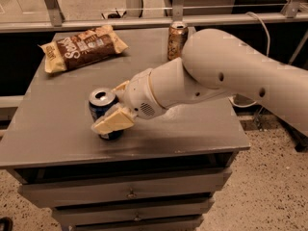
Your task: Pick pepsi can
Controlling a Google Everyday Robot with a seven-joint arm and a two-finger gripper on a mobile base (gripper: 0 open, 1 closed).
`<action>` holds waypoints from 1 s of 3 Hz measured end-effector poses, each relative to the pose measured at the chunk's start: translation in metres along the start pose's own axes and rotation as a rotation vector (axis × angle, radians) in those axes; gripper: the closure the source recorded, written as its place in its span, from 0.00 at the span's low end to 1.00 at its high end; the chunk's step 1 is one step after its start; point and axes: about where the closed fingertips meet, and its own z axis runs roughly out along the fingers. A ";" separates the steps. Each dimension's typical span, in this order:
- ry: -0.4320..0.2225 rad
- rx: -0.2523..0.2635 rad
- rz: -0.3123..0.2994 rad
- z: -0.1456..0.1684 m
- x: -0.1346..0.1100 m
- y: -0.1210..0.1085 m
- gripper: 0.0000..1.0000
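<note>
**Robot arm with its tool set around a pepsi can on a grey cabinet**

Grey metal cabinet with drawers (130, 194) fills most of the view, and its flat tabletop (53, 129) carries three things. A thick white robot arm (226, 76) reaches in from the right and slopes down toward the front left of the tabletop. A brown and cream snack bag (83, 48) lies flat at the back left. A gold-brown can (177, 40) stands upright at the back edge, well apart from the work and partly behind the arm. The pepsi can (99, 105), dark blue with a silver top, stands upright near the front left edge.

The tool (106, 107) is at the pepsi can, its two cream fingers spread to either side. One finger crosses the can's front and the other sits behind and to the right. The front finger looks to be touching the can, but a firm pinch is not evident.

Risks: the front finger lies slanted across the can, so closing may push it sideways or tip it. The can stands close to the front edge and could slide off. A light squeeze might let the smooth can slip during lifting.
</note>
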 end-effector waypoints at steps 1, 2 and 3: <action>-0.004 0.022 0.003 -0.009 -0.002 -0.008 0.64; 0.005 0.079 -0.003 -0.046 0.000 -0.031 0.88; 0.028 0.153 0.002 -0.103 0.007 -0.057 1.00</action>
